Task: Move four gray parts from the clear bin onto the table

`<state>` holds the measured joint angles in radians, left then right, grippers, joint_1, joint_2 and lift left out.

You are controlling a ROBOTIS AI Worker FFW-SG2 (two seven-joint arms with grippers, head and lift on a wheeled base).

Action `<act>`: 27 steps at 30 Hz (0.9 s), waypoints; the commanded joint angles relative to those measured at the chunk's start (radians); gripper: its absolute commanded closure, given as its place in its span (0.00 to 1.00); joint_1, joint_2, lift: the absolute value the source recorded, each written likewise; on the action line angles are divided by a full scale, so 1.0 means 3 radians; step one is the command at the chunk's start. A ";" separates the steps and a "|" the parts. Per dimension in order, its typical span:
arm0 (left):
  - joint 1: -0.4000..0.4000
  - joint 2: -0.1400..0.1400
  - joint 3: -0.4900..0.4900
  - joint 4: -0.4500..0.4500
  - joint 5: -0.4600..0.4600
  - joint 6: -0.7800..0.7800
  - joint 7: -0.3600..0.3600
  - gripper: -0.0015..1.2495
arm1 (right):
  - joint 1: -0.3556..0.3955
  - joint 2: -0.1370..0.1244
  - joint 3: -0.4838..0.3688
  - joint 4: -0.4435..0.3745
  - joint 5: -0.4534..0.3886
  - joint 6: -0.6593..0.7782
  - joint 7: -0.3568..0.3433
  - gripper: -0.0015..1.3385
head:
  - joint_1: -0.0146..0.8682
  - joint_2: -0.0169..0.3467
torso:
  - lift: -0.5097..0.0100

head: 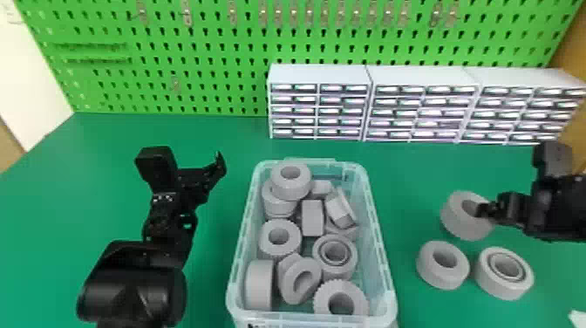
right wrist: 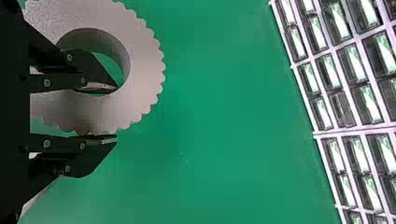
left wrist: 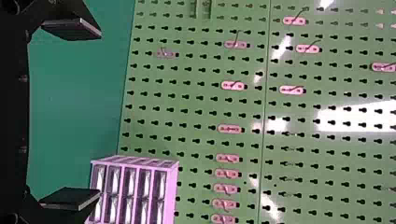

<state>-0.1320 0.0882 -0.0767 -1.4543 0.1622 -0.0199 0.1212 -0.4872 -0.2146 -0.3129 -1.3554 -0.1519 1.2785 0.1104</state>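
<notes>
- Near the right side of the green table [head: 418, 174] you have a thick gray ring with a toothed rim [head: 453, 218], out past the clear plastic bin's [head: 386, 266] right edge.
- That ring is round, with no longer side; its broad face and hole point up at a slant, so the hole's axis leans well off upright. You cannot tell whether its underside touches the table.
- Your right gripper [head: 483, 210] comes in from the right and pinches the ring's wall, one finger [right wrist: 100, 87] inside the hole and the other against the toothed rim.
- Your left gripper [head: 194, 179] hangs left of the bin, its fingers spread wide around nothing.
- Nearer you, off the bin's front right corner, a smooth gray ring [head: 436, 277] and a gray ring with an inner collar [head: 486, 279] lie flat just beside each other, holes up.
- Inside the bin are more gray parts: one ring sits on another at the back left corner, and a toothed one is at the front right.
- White drawer cabinets [head: 318, 74] stand along the table's back edge, before a green pegboard [head: 209, 74].
</notes>
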 commanded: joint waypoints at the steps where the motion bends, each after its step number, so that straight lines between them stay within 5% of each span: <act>1: 0.0005 -0.0002 0.0000 0.0000 0.0001 0.0000 0.0000 0.08 | 0.0013 -0.0001 0.0000 0.0110 -0.0010 -0.0059 0.0000 0.68 | 0.80 0.24 | 0.88; 27: 0.0021 0.0003 0.0015 0.0000 0.0001 0.0000 0.0000 0.08 | 0.0024 -0.0001 0.0071 0.0376 0.0031 -0.0197 0.0000 0.67 | 0.80 0.24 | 0.88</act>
<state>-0.1273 0.0888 -0.0745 -1.4542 0.1626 -0.0199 0.1212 -0.4786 -0.2163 -0.2948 -1.2572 -0.1462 1.2232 0.1104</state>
